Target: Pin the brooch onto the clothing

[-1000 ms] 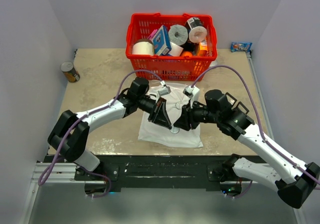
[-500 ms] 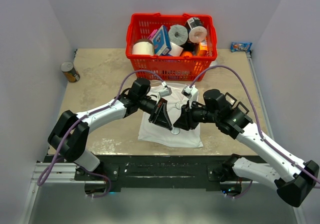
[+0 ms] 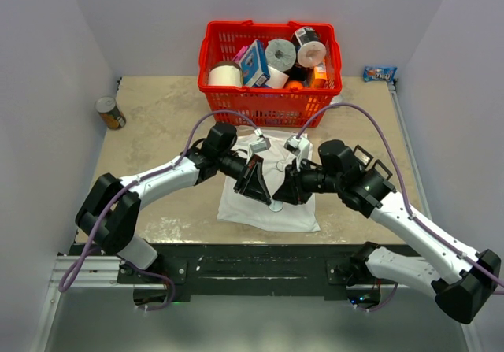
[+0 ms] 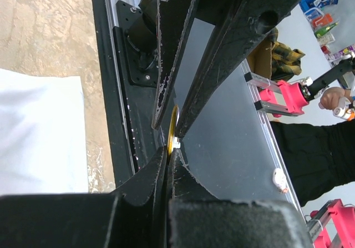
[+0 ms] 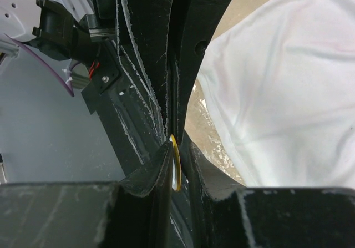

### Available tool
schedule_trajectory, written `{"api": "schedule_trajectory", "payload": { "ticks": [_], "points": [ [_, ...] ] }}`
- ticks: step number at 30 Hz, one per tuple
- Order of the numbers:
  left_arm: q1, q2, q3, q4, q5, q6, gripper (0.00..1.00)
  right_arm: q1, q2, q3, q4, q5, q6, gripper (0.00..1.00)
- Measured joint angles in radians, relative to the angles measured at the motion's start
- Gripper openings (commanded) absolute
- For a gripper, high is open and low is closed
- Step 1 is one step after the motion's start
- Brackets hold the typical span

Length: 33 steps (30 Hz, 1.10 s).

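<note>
Table [image 3: 157, 108]: tan, white walls [image 3: 142, 21] around.
Shirt [image 3: 264, 214]: flat on it.
My left gripper [image 4: 169, 153]: pinches brooch [image 4: 173, 128].
My right gripper [image 5: 176, 148]: closing on it too.

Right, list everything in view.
basket: one, red, table's far edge
rolls: at least three, white or grey, in basket
box: one, blue, in basket
can: one, brownish, table's left edge
packet: one, blue, far right corner
shirt: one, white, table centre
brooch: one, gold edge showing, pinched by left jaws only
left arm, right arm: white and black, jaws meeting over shirt
</note>
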Motion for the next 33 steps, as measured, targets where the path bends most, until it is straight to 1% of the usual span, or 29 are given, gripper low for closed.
{"api": "schedule_trajectory", "payload": {
  "ticks": [5,8,9,10,11,12,14,15,17,18,21,24,27,29,30,33],
  "points": [
    [0.0,0.0,0.0,-0.004,-0.003,0.003,0.0,0.0,0.006,-0.003,0.002,-0.009,-0.003,0.17],
    [0.0,0.0,0.0,-0.004,-0.004,0.003,0.0,0.0,0.006,-0.003,0.003,-0.012,-0.006,0.09],
    [0.0,0.0,0.0,-0.004,-0.006,0.003,0.0,0.0,0.006,-0.003,0.003,-0.013,-0.007,0.03],
    [0.0,0.0,0.0,-0.004,-0.007,0.003,0.0,0.0,0.006,-0.003,0.005,-0.016,-0.008,0.0],
    [0.0,0.0,0.0,-0.004,-0.007,0.004,0.0,0.0,0.006,-0.003,0.006,-0.018,-0.009,0.0],
    [0.0,0.0,0.0,-0.005,-0.007,0.006,0.17,0.0,0.006,-0.003,0.008,-0.02,-0.01,0.0],
    [0.0,-0.001,0.002,-0.005,-0.008,0.016,0.38,0.0,0.006,-0.003,0.011,-0.023,-0.01,0.0],
    [0.001,-0.002,0.004,-0.007,-0.013,0.018,0.56,0.0,0.006,-0.007,0.016,-0.024,-0.01,0.0],
    [0.008,-0.009,0.009,-0.01,-0.024,0.023,0.66,0.0,0.006,-0.019,0.029,-0.019,-0.006,0.0],
    [0.014,-0.018,0.01,-0.011,-0.031,0.021,0.74,0.0,0.006,-0.026,0.035,-0.01,-0.002,0.0],
    [0.058,-0.062,0.008,0.002,-0.073,0.006,0.8,0.0,0.002,-0.061,0.092,0.024,0.029,0.0],
    [0.121,-0.134,-0.014,0.08,-0.142,-0.05,0.81,0.0,-0.013,-0.122,0.21,0.08,0.094,0.0],
    [0.156,-0.22,-0.06,0.16,-0.267,-0.113,0.81,0.0,-0.027,-0.184,0.356,0.146,0.177,0.0],
    [0.155,-0.304,-0.137,0.252,-0.381,-0.185,0.81,0.0,-0.03,-0.209,0.451,0.197,0.226,0.0],
    [0.154,-0.336,-0.172,0.293,-0.417,-0.221,0.81,0.0,-0.031,-0.217,0.5,0.221,0.248,0.0],
    [0.145,-0.44,-0.331,0.501,-0.566,-0.369,0.8,0.0,-0.036,-0.239,0.64,0.285,0.307,0.0]
  ]
}}
